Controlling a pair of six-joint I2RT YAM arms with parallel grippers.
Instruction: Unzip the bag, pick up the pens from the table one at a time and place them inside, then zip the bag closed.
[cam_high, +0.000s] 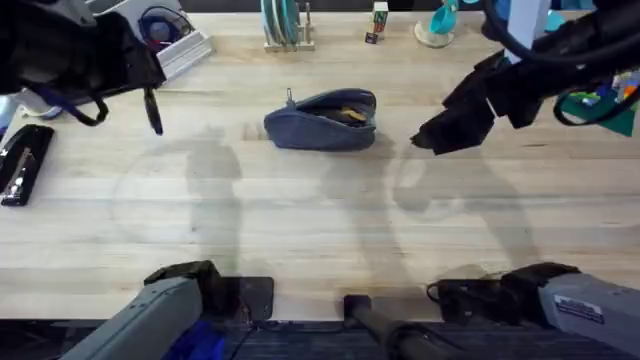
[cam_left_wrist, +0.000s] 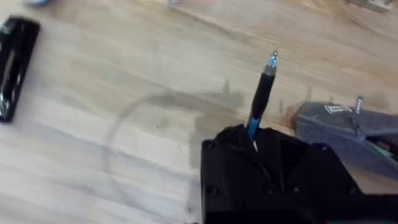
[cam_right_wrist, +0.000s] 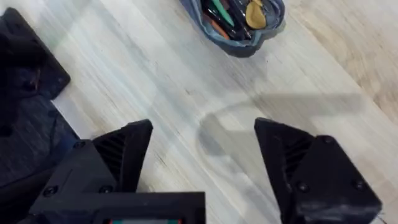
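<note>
At the near edge of the overhead view, the two arm bases are sitting at the lower left and lower right of the light wooden bench (cam_high: 300, 230). Both arms are reaching out above it.

The left gripper (cam_high: 139, 79) is hovering over the left part of the bench, its fingers closed on one black pen (cam_left_wrist: 261, 99). In the left wrist view the pen is sticking out from between the fingers, blue near the grip and with a pale tip, pointing away over bare wood.

The right gripper (cam_right_wrist: 202, 158) is hanging over the right part of the bench with its two black fingers (cam_right_wrist: 124, 152) spread wide and nothing between them. Only wood grain is showing in the gap.

Between the two grippers, toward the middle of the bench, one blue-grey bag (cam_high: 322, 119) is lying on its side with the zipper open. Its mouth is gaping, and the right wrist view is showing several pens already inside, with green, red and dark barrels plus something yellow; I cannot count them exactly. The zipper pull (cam_high: 290, 97) is standing up at the bag's left end.

One black stapler (cam_high: 22, 165) is lying at the far left edge, well apart from the bag. Along the far edge, a few desk items are standing, too small to name.
</note>
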